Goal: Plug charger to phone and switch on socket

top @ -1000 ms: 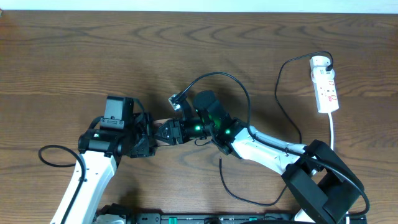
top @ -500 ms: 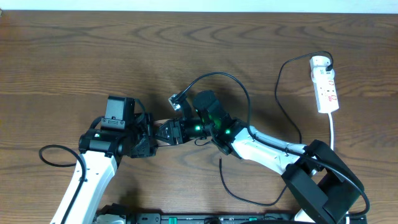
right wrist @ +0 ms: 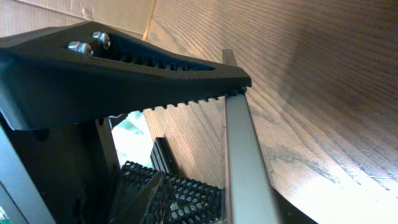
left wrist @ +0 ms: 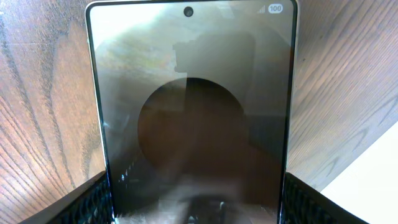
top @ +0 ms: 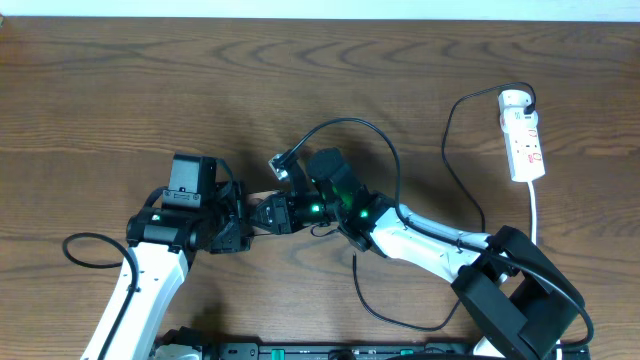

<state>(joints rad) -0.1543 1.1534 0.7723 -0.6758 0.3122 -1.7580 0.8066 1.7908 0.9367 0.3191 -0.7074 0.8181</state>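
The phone (left wrist: 193,93) fills the left wrist view, screen up, with a punch-hole lens at its far end. My left gripper (left wrist: 193,208) is shut on its two long sides. In the overhead view my left gripper (top: 243,215) and right gripper (top: 272,213) meet tip to tip and hide most of the phone. In the right wrist view the phone's grey edge (right wrist: 239,149) runs across the tips of my right gripper (right wrist: 199,130), whose fingers are apart. The charger cable (top: 449,140) runs down from the socket (top: 523,140); its tip is in view on the table.
A loop of thin black cable (top: 372,300) lies on the wooden table in front of the right arm. A thicker black arm cable (top: 345,121) arcs over the right wrist. The socket's white cord (top: 534,205) runs toward the table's front edge.
My right gripper and wrist have shifted slightly left, toward the left gripper. The left arm and the phone have not moved.
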